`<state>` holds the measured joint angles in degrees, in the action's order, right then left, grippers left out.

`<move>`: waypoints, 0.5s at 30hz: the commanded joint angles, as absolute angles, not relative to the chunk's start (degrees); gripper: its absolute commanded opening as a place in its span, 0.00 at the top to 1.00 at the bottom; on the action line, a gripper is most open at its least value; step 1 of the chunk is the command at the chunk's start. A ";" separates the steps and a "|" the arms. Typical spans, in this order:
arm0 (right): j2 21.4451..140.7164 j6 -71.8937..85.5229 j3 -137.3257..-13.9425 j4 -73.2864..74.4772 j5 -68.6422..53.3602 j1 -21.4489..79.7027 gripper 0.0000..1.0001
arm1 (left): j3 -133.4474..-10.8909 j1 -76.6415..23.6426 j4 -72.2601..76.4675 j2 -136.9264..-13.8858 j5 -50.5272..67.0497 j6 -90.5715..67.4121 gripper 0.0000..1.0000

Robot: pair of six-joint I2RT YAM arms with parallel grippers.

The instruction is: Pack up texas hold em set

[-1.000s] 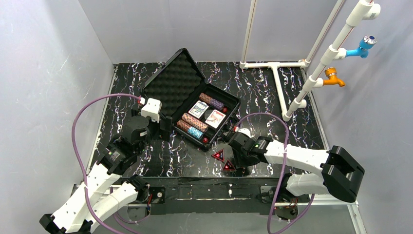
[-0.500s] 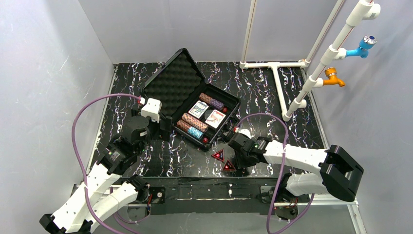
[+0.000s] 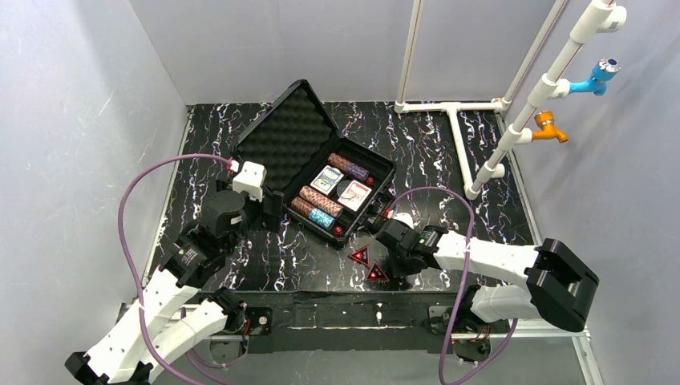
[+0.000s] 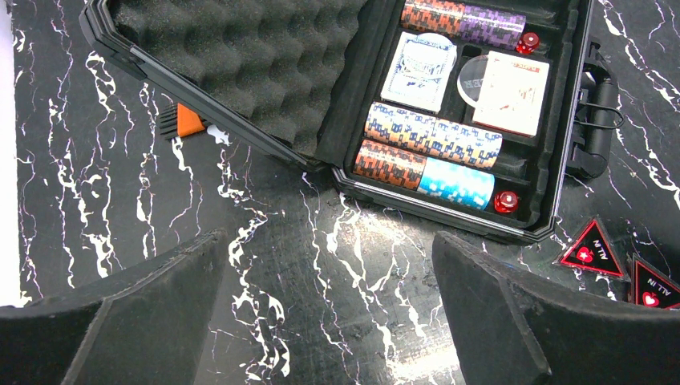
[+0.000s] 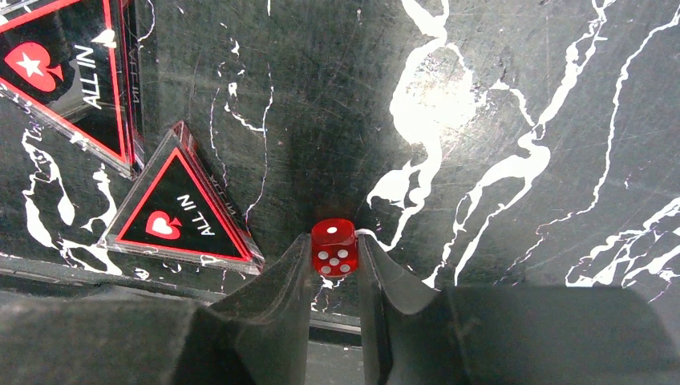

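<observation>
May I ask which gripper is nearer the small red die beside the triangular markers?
Right. The right gripper pinches the die; the left gripper is beyond the black plastic case.

Setting: robot test cell. Plain grey walls all round; black marbled tabletop under my right pincer; white pipe rig beyond it.

Red white-pipped die, black white-veined table, red-edged black marker

Chip rolls and decks lie in the case; two markers lie just before it.
</observation>
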<state>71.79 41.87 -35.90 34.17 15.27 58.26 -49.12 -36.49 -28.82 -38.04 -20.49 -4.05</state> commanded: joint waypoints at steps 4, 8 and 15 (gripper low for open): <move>71.20 42.22 -39.46 35.57 18.45 58.62 0.99 | -49.44 -36.25 -29.18 -37.53 -21.18 -3.62 0.01; 71.58 41.56 -41.73 36.54 19.60 58.62 0.99 | -49.48 -36.22 -29.12 -37.53 -21.18 -3.60 0.01; 72.40 40.82 -45.57 37.41 20.47 58.62 0.99 | -49.40 -36.19 -29.17 -37.44 -21.27 -3.61 0.01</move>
<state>71.94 41.52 -41.91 36.18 18.33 58.26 -49.12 -36.49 -28.84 -38.02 -20.49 -4.05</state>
